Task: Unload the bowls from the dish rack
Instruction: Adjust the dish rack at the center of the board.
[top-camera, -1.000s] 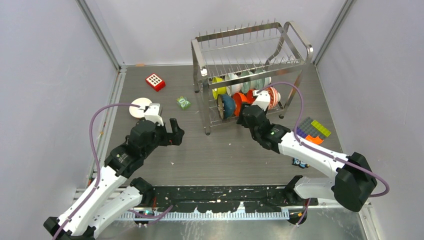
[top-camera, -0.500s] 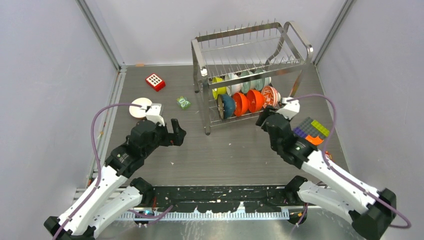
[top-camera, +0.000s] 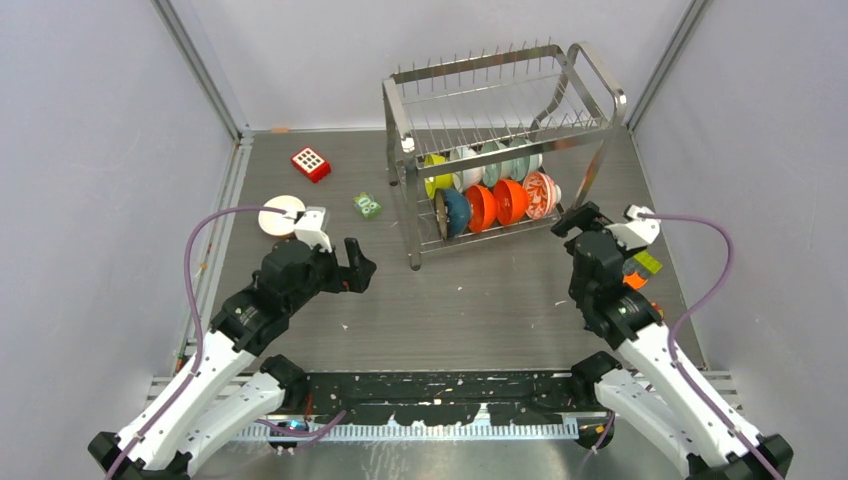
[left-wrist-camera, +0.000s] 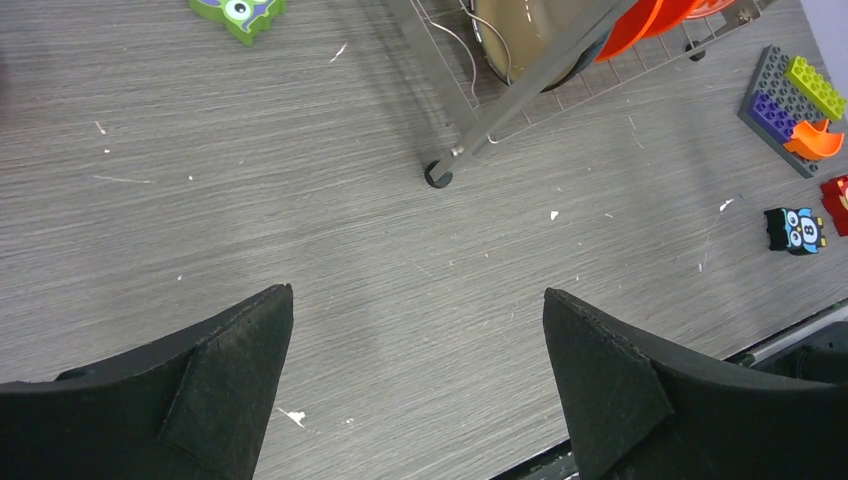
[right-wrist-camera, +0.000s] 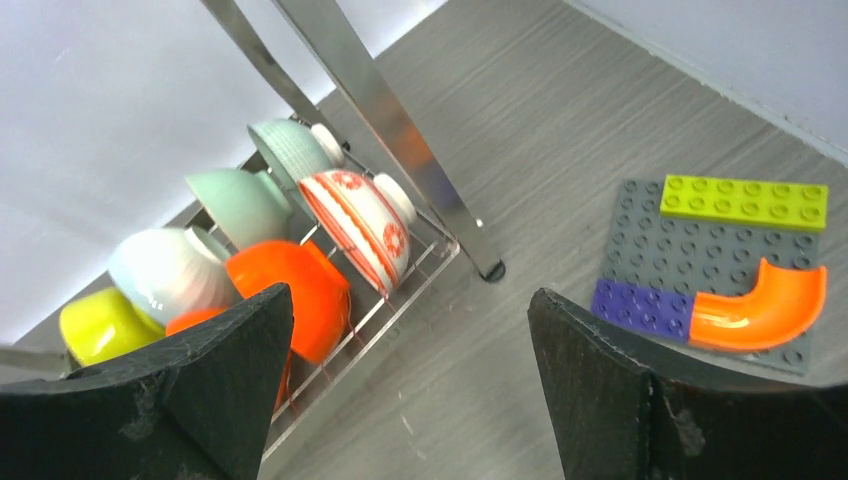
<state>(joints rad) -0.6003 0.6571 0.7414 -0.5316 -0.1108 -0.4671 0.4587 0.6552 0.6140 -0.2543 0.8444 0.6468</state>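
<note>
The steel dish rack (top-camera: 500, 130) stands at the back of the table. Its lower tier holds several bowls on edge: lime-yellow (top-camera: 436, 172), white (top-camera: 463, 168), pale teal (top-camera: 508, 160), dark blue (top-camera: 452, 211), two orange (top-camera: 496, 203) and red-and-white patterned (top-camera: 541, 194). A white plate (top-camera: 281, 214) lies on the table at the left. My right gripper (top-camera: 585, 220) is open and empty, just right of the rack's near right leg; its wrist view shows the patterned bowl (right-wrist-camera: 360, 225) ahead and to the left. My left gripper (top-camera: 352, 262) is open and empty over bare table, left of the rack.
A red square block (top-camera: 311, 163) and a small green toy (top-camera: 367, 206) lie left of the rack. A grey brick plate with coloured bricks (right-wrist-camera: 720, 265) lies right of my right gripper. A small owl brick (left-wrist-camera: 797, 228) lies near the front right. Walls close in on both sides.
My right arm has swung away from the front of the rack to the right, with nothing in the gripper. The left arm has hardly moved.
</note>
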